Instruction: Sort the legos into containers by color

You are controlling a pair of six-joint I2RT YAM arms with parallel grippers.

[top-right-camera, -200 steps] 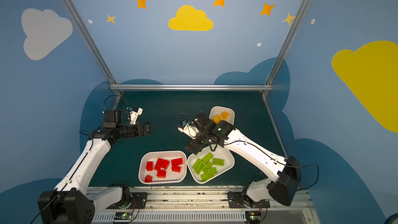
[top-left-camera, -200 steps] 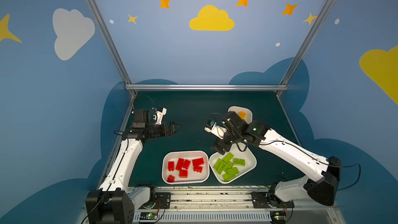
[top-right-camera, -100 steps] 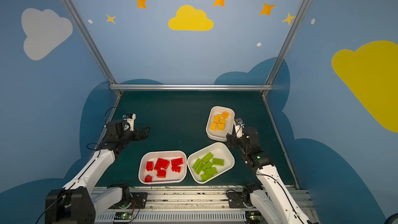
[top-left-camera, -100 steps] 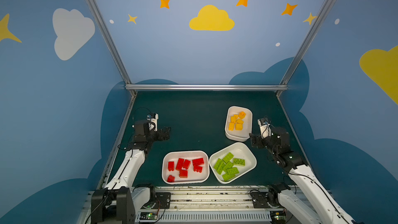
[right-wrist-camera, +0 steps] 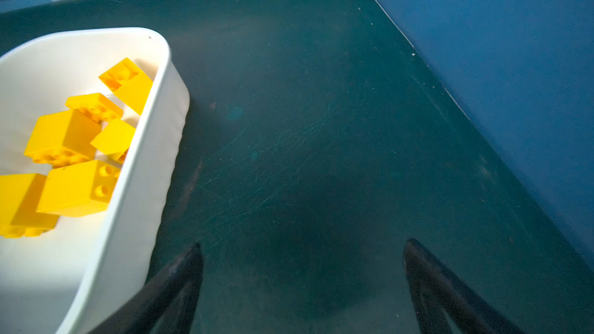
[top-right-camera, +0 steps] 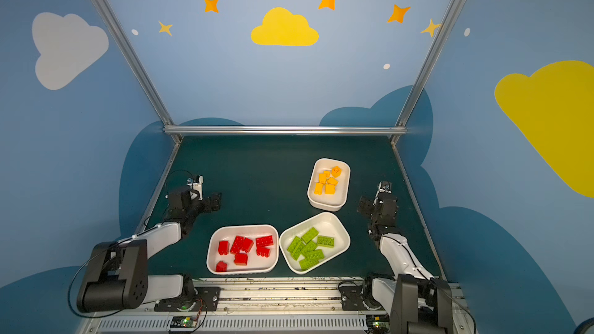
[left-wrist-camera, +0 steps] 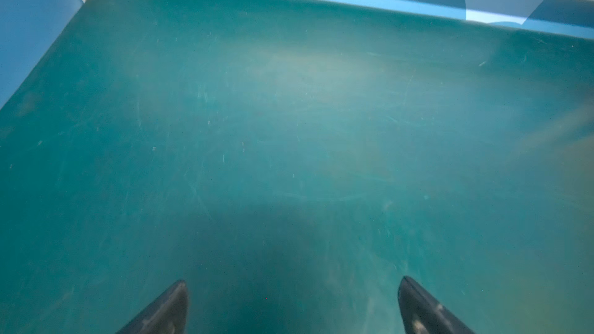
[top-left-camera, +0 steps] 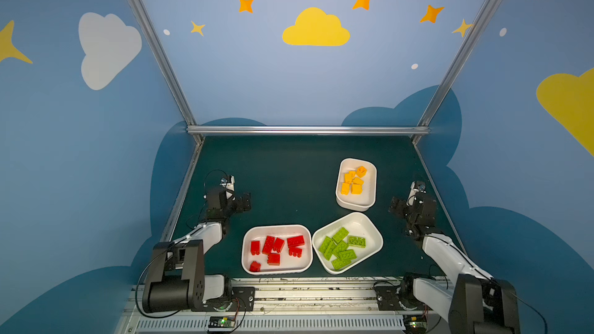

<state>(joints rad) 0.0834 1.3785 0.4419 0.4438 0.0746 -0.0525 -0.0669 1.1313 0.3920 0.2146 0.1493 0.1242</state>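
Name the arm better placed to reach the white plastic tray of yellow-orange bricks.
Right. The open right gripper hangs beside that tray; the left gripper is across the dark green mat.

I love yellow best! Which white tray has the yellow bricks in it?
The back tray, alone behind the other two: only it holds yellow bricks. Those two hold red bricks and green bricks.

The left arm (top-left-camera: 205, 236) is bent at the elbow and sits low on the left in both top views. The left gripper (top-left-camera: 246, 202) points toward the middle, and its dark fingertips (left-wrist-camera: 173, 303) stand wide apart — empty. The right arm (top-left-camera: 450, 255) mirrors this pose. The right gripper (top-left-camera: 394, 204) also points inward, its fingers (right-wrist-camera: 180, 277) spread wide, holding nothing.
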